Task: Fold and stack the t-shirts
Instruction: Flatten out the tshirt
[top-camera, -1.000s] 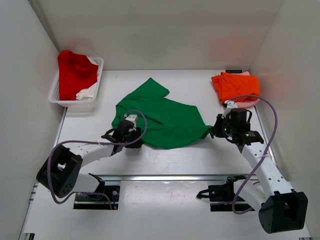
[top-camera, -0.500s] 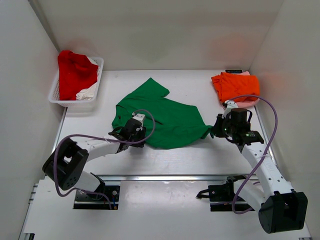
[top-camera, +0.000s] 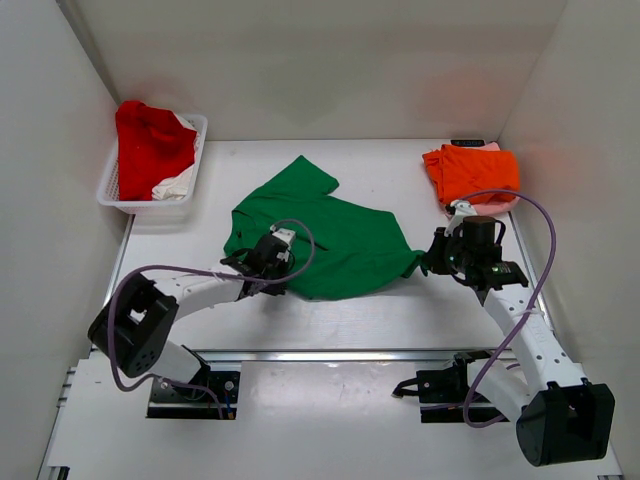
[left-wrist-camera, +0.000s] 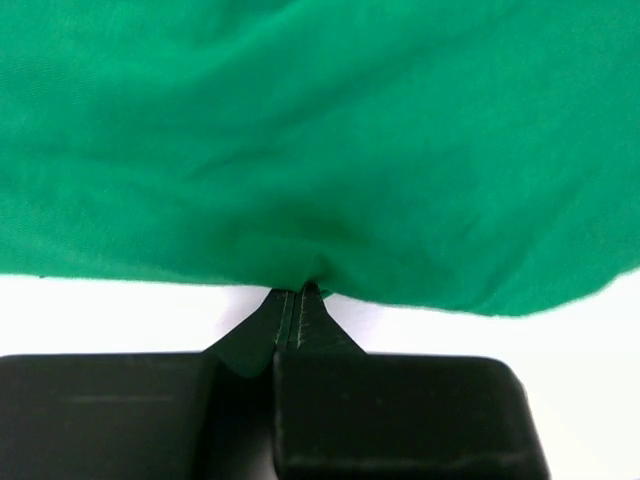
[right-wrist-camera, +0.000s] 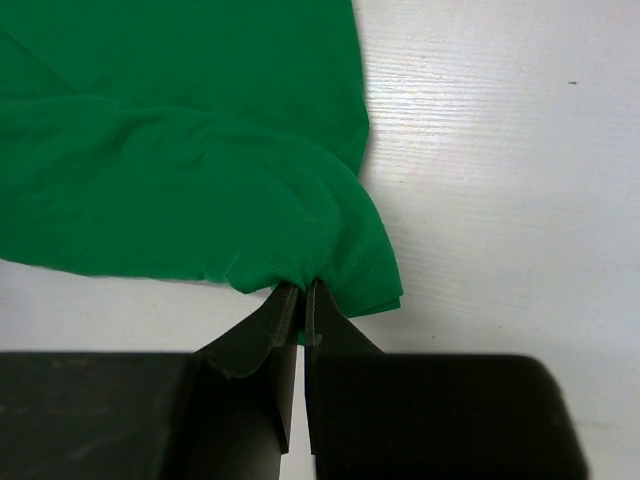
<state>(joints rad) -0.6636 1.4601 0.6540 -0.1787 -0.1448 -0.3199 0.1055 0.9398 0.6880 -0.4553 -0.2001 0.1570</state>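
A: What is being held by the left gripper (left-wrist-camera: 297, 292)?

B: The near-left edge of the bright green short-sleeved cloth t-shirt (left-wrist-camera: 320, 150) is being pinched there. The black fingers are being pressed fully together, with a small tuck of fabric caught at their tips.

A: And by the right gripper (right-wrist-camera: 303, 288)?

B: The same garment is being gripped at its right-hand corner. The cloth there is being bunched into a little fold between the clenched jaws.

A: Where is that shirt being kept?

B: It is being spread, rumpled and unfolded, across the middle of the white bench (top-camera: 400, 310). One sleeve is being pointed toward the far edge.

A: How much of the job is being counted as done?

B: Only a part, as judged from the layout. A folded orange cloth t-shirt (top-camera: 472, 170) is being kept at the far right corner of the bench, on top of a pale pink one (top-camera: 491, 147) of which only the edges are being shown. That pair is being taken as the stack already begun.

A: And what is being left undone?

B: A crumpled red cloth shirt (top-camera: 150, 140) and a white one (top-camera: 178, 183) under it are being held in the white plastic lattice basket (top-camera: 135, 206) at the far left corner, neither yet folded. The green shirt is probably being readied for its first fold. Stacking it on the orange one, then handling the two in the basket, is being judged as the remainder.
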